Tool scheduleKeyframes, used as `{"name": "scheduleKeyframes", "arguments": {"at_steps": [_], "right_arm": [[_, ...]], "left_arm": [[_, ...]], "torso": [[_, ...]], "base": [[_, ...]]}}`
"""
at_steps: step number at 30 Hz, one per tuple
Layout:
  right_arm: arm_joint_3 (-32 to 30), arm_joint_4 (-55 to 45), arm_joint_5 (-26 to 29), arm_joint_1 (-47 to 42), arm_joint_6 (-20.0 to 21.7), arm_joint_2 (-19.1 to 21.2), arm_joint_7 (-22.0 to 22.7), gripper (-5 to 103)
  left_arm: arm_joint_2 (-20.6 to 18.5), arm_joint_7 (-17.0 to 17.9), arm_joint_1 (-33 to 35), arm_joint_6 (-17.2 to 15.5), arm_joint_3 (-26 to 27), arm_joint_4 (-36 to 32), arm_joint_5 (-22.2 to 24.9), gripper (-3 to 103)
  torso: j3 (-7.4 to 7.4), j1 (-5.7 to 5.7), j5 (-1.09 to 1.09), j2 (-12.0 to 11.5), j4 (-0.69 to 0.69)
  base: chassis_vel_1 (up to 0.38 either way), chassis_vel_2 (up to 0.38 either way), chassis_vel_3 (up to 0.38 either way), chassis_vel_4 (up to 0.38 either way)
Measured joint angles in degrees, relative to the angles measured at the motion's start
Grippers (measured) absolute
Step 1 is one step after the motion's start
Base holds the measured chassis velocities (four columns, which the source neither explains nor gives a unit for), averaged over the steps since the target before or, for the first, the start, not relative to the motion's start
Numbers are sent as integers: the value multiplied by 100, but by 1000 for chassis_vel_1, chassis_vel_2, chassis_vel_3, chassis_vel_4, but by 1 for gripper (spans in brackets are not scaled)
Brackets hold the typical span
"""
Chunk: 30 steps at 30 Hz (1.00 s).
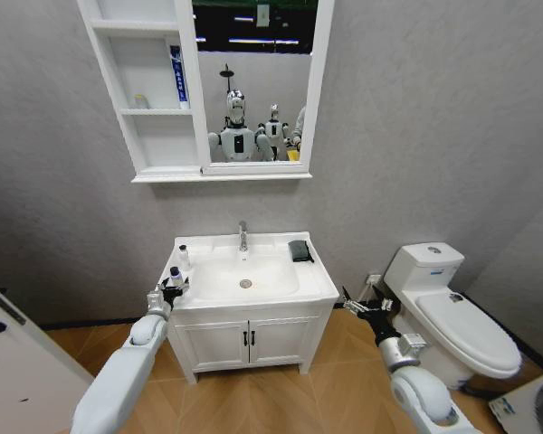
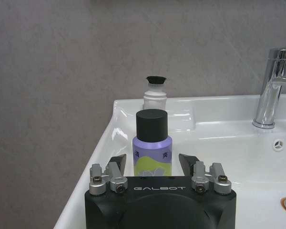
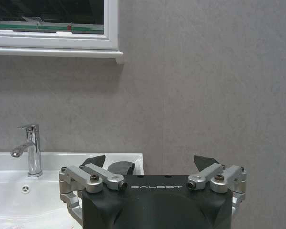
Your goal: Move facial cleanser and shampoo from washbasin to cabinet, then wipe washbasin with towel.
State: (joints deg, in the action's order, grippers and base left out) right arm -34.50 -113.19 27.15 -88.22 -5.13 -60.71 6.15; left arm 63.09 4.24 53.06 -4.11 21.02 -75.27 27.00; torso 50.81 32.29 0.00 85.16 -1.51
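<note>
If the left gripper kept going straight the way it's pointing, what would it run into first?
The purple bottle with the black cap. It stands right ahead of the left gripper, between the open jaws, on the washbasin edge. The white bottle stands farther behind it.

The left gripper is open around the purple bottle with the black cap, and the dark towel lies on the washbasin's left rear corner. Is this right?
Not quite. The head view shows the towel on the right rear corner of the washbasin. The rest holds: in the left wrist view the left gripper is open around the purple bottle.

Head camera high, facing washbasin, wrist cameras close at its sides, sharing faucet
</note>
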Motion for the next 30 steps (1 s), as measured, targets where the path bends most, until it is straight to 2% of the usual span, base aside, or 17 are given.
{"name": "scheduleKeyframes", "arguments": {"at_steps": [1,5,7,12,16,18,19,21,22,23,24,25,27,28,30], "right_arm": [[0,0,0,0,0,0,0,100],[23,-29,5,-11,1,-4,55,100],[28,-57,20,-11,10,18,70,100],[25,-99,90,-12,47,105,106,100],[9,-117,127,-1,55,157,125,100],[16,-115,136,36,59,153,126,100],[16,-115,136,36,59,153,126,100],[64,-50,137,108,67,107,123,100],[64,-50,137,108,67,107,123,100],[90,-12,137,147,71,86,123,100],[118,0,136,187,82,56,123,100],[118,0,136,187,82,56,123,100],[119,-88,137,163,104,89,111,100],[119,-88,137,163,104,89,111,100],[63,-142,136,111,107,156,88,100]], "left_arm": [[0,0,0,0,0,0,0,68],[-9,-71,16,37,65,-33,17,47],[-16,-88,26,39,76,-67,31,43],[-19,-82,67,40,131,-188,42,42],[-205,59,156,-44,177,-739,92,42],[-612,240,153,-313,190,-1368,344,42],[-612,240,153,-313,190,-1368,344,42],[-1293,568,-213,-723,80,-1979,911,42],[-1293,568,-213,-723,80,-1979,911,42],[-1607,778,-513,-928,-31,-2173,1203,42],[-2035,1001,-1013,-1250,-224,-2374,1698,42],[-2035,1001,-1013,-1250,-224,-2374,1698,42],[-2568,1111,-1844,-1763,-619,-2486,2323,42],[-2568,1111,-1844,-1763,-619,-2486,2323,42],[-2993,1263,-3092,-2444,-1284,-2307,2967,42]], "torso": [[0,0,0,0,0],[0,0,0,0,0],[0,0,0,0,0],[0,0,0,0,0],[0,0,-2,0,0],[0,0,-3,0,1],[0,0,-3,0,1],[-1,-1,2,1,2],[-1,-1,2,1,2],[-1,-1,3,1,1],[0,0,0,1,0],[0,0,0,1,0],[0,0,3,1,0],[0,0,3,1,0],[0,0,-4,0,0]], "base": [[0,0,0,0],[0,0,0,0],[0,0,0,0],[0,0,0,0],[0,0,0,0],[0,0,0,0],[0,0,0,0],[0,0,0,0],[0,0,0,0],[0,0,0,0],[0,0,0,0],[0,0,0,0],[0,0,0,0],[0,0,0,0],[0,0,0,0]]}}
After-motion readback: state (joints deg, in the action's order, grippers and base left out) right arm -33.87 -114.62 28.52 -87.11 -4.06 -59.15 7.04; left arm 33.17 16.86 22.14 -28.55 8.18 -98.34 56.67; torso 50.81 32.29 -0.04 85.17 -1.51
